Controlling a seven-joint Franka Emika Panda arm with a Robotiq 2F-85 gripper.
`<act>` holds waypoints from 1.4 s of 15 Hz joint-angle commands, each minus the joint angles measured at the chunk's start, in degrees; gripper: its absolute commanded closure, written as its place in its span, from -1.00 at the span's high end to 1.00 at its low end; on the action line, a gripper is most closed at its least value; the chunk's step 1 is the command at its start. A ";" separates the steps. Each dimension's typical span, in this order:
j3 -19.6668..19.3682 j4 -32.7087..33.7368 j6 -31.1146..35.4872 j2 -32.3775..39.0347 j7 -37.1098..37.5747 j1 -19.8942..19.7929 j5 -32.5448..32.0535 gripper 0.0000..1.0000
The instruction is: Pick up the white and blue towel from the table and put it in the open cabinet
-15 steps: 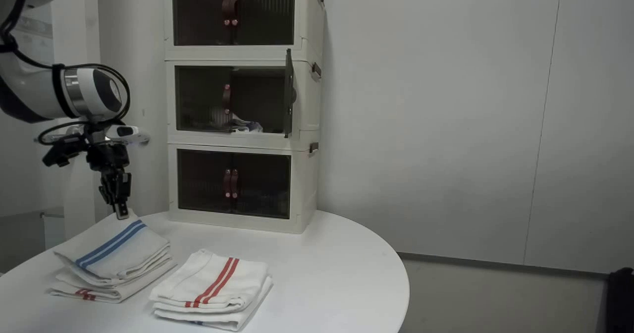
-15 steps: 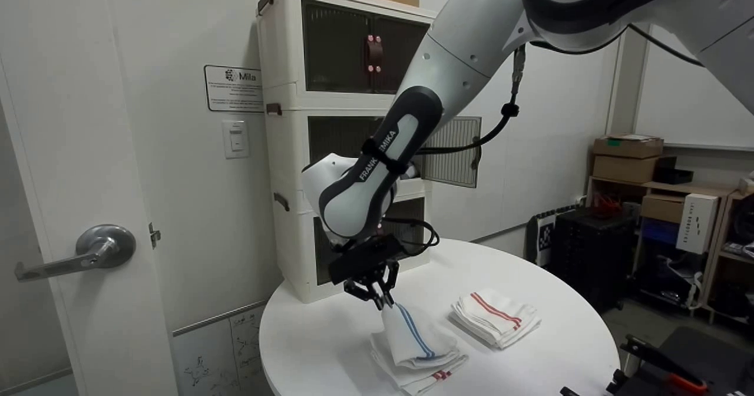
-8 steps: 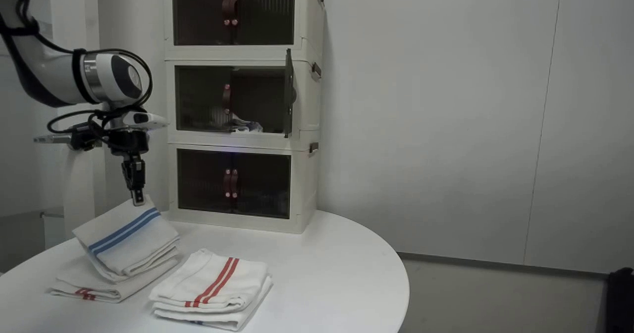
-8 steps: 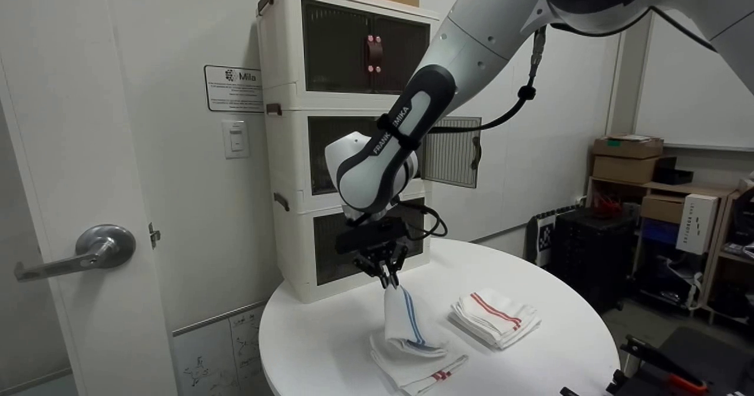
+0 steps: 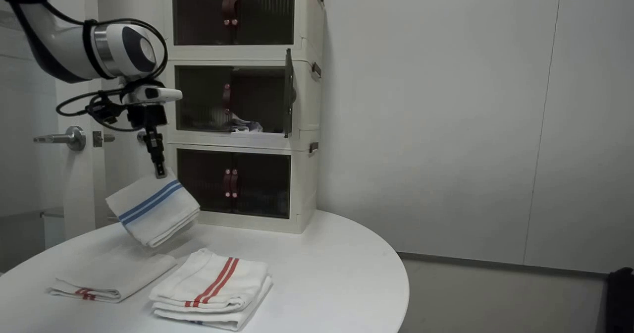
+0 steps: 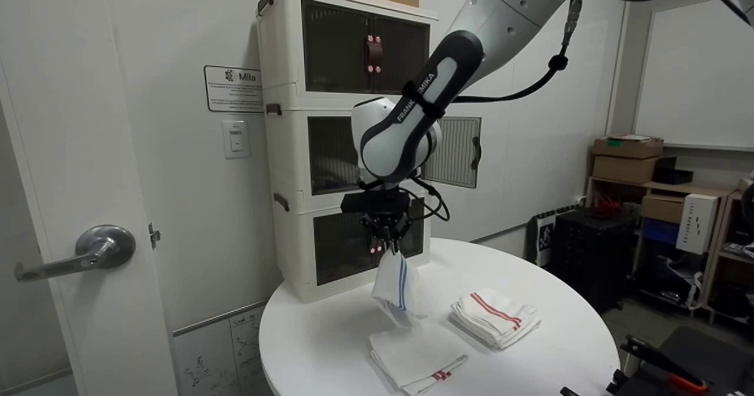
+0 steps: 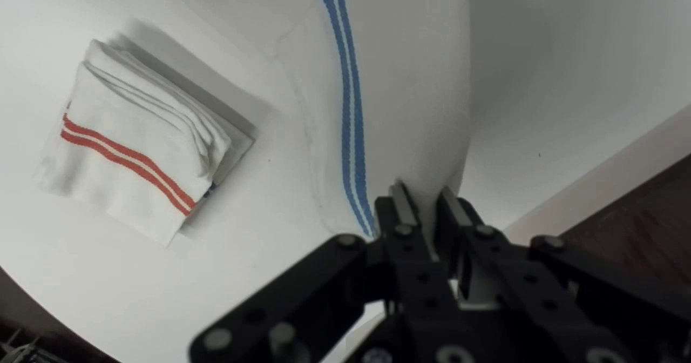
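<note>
Your gripper [image 7: 424,194] is clamped on an upper corner of the white and blue towel [image 5: 153,213]. The towel hangs below the grip, clear of the table [image 5: 342,273], with its blue stripes running downward at a slant.

Governing relation: the opening of the cabinet [image 5: 307,102] is higher than the held corner and, in an exterior view, to its right. The door [image 5: 289,95] stands swung out at the right edge. You probably need to raise the towel until its lowest fold passes the opening's lower edge, then enter between the door and the closed leaf [image 5: 200,97]. Expect the loose end to swing.

Legible markings: "Mila" on the wall sign [image 6: 234,89], finer print unreadable; "FRANK" and "EMIKA" on the arm [image 6: 387,151], partly covered; apparently "LEAN ROBOTICS" on the white box [image 6: 699,224].
</note>
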 commanded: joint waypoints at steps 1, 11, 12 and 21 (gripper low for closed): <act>-3.04 -5.36 5.07 -5.71 9.81 1.80 -5.20 -0.80; -4.41 -9.25 5.69 -16.04 36.41 -1.14 -26.99 -0.80; -3.97 -9.12 5.53 -16.74 38.43 -2.10 -28.16 -0.80; -0.86 -4.43 4.86 -19.54 46.07 -9.05 -36.51 -0.81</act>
